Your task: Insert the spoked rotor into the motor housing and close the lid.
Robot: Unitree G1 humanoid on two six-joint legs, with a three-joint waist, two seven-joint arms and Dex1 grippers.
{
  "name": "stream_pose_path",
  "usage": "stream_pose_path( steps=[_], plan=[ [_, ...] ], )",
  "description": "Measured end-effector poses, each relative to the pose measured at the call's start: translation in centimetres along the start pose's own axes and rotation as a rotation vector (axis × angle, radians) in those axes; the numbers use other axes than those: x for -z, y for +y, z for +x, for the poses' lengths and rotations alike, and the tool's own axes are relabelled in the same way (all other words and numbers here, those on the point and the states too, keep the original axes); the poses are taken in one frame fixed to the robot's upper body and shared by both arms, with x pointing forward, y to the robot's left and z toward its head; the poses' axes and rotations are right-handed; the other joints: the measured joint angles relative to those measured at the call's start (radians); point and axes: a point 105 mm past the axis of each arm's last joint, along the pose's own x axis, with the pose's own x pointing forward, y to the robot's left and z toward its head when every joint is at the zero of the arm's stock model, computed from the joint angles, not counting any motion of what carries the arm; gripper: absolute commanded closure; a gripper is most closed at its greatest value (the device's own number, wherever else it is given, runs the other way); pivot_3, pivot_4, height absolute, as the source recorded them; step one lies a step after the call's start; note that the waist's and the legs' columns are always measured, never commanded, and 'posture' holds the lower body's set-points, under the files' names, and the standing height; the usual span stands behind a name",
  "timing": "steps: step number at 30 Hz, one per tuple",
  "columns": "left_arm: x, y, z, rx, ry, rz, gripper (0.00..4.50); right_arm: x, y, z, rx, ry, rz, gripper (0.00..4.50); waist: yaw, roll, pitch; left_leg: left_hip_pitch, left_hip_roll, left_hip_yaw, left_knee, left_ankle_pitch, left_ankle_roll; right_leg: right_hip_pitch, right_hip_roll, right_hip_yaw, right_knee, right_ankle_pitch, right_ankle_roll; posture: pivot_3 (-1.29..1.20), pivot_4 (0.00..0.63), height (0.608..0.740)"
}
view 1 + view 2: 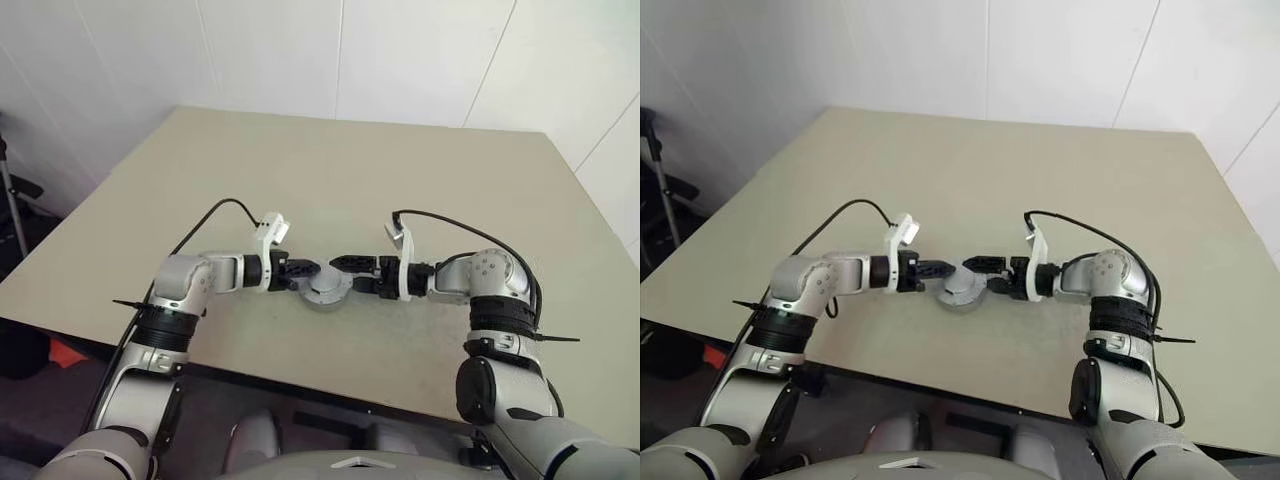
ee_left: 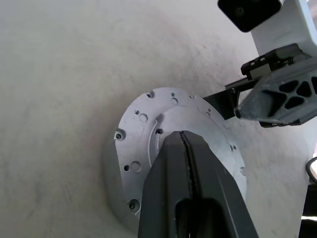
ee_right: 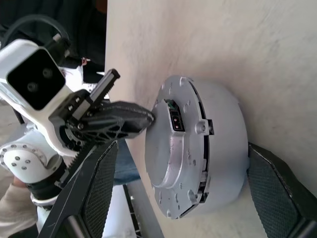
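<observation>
From the head camera I see 1 round grey-silver metal motor unit [image 1: 324,288] lying on the beige table [image 1: 420,180], directly between my 2 grippers and near the table's front edge. Through the wrist cameras it reads as a smooth domed motor housing [image 3: 225,144] with a flat machined silver lid [image 2: 143,134] closed over it, the lid's face dotted with small screw holes.

My left gripper [image 1: 303,270] has its 2 black fingers pressed together with nothing between them; their tips rest against the lid's flat face, at the unit's left side.

My right gripper [image 1: 345,264] comes in from the opposite side with its fingers [image 3: 101,186] spread as wide as they go. In its wrist view the unit sits between the 2 pads, which stand apart from it.

I count 1 housing, 1 lid, 2 grippers.
</observation>
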Motion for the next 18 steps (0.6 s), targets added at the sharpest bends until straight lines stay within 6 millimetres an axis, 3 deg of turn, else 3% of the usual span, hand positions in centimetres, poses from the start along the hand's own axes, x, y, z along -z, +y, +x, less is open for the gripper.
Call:
stream_pose_path(
  steps=[10,13,18],
  plan=[
    [0.2,1.2,-0.4,-0.061,-0.002,-0.008,4.5,1.5,0.5,0.4,-0.015,0.07,-0.04,0.01,0.003,0.0,0.0,-0.002,-0.001,0.0,0.0,0.0,0.0,-0.001,0.0,0.0,0.0,0.0,0.0,0.0,0.0,0.74],
    [0.2,1.2,-0.4,-0.064,-0.002,-0.007,4.5,1.5,0.4,0.6,-0.003,0.068,-0.038,0.59,0.003,0.0,0.0,-0.001,0.0,0.0,0.0,0.0,0.0,-0.001,0.0,0.0,0.0,0.0,0.0,0.0,0.0,0.74],
    [0.0,1.5,-0.7,-0.081,-0.013,-0.001,4.5,1.5,0.3,0.8,0.005,0.066,-0.035,2.23,0.003,0.0,0.0,-0.002,0.0,0.0,0.0,0.0,0.0,-0.002,0.0,0.0,0.0,0.0,0.0,0.0,0.0,0.74]
  ],
)
